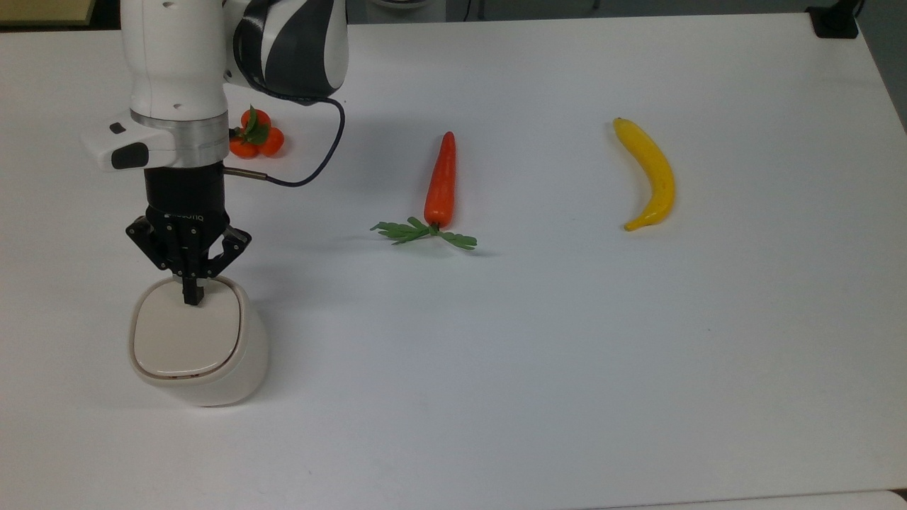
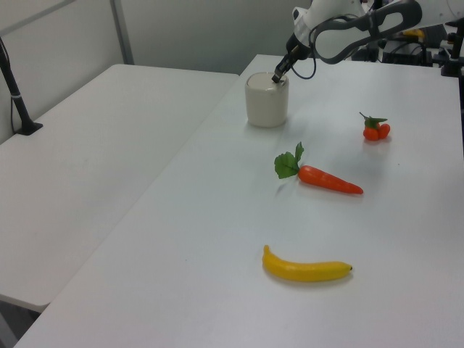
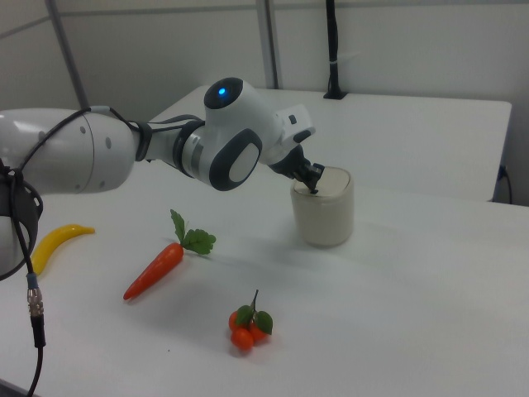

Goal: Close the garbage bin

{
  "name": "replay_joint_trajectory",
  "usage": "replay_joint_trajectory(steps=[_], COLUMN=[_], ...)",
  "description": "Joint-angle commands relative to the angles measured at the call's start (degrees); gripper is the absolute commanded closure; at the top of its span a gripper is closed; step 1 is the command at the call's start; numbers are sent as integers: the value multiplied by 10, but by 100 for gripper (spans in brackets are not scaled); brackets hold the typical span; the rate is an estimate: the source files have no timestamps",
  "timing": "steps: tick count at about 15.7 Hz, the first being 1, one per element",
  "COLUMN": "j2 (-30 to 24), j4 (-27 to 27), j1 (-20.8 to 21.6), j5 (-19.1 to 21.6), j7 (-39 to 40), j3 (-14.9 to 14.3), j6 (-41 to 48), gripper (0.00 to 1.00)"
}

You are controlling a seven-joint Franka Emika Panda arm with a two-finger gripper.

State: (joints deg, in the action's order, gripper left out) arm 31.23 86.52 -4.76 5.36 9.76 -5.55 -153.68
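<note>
Fingers drawn together into one black tip, the gripper (image 1: 191, 299) points down at a slant and presses on the garbage bin (image 1: 198, 343); it meets the flat beige lid (image 1: 186, 333) near the lid's edge on the arm's side, and nothing is held between the fingers. From where I stand the lid lies flat and level in the rim of the cream body, with a thin dark seam running round it; the left view shows the same tip (image 2: 276, 75) on the top of the bin (image 2: 266, 100), and the right view has it (image 3: 313, 188) at the bin's (image 3: 322, 208) upper rim.

That bin stands on the white table (image 1: 567, 340) close to the top view's left edge, about midway between the far and near sides; beyond it, toward the far left corner in the top view, sits a small cluster of red tomatoes with green leaves (image 1: 255, 134), partly behind the arm's white wrist. Near the middle of the table lies a carrot (image 1: 439, 183), its leafy end toward the near side; a banana (image 1: 648, 173) lies well apart from it, toward the top view's right edge. A dark cable (image 1: 312, 166) loops from the wrist above the table.
</note>
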Motion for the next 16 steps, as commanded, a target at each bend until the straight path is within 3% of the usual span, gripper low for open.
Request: replay_joint_trajectory(steps=[1,6,8,14,16], j2=[8,5,-23,-106,-127], j4=[11,9,11,8,5], j1=[-8,-9,-9,-2,2], j5=[-7,-7,-2,6,25], j7=[10,5,4,3,3], j3=[8,8,8,10,11], j6=[9,12,22,179,239], gripper=[100,100,100,100,100])
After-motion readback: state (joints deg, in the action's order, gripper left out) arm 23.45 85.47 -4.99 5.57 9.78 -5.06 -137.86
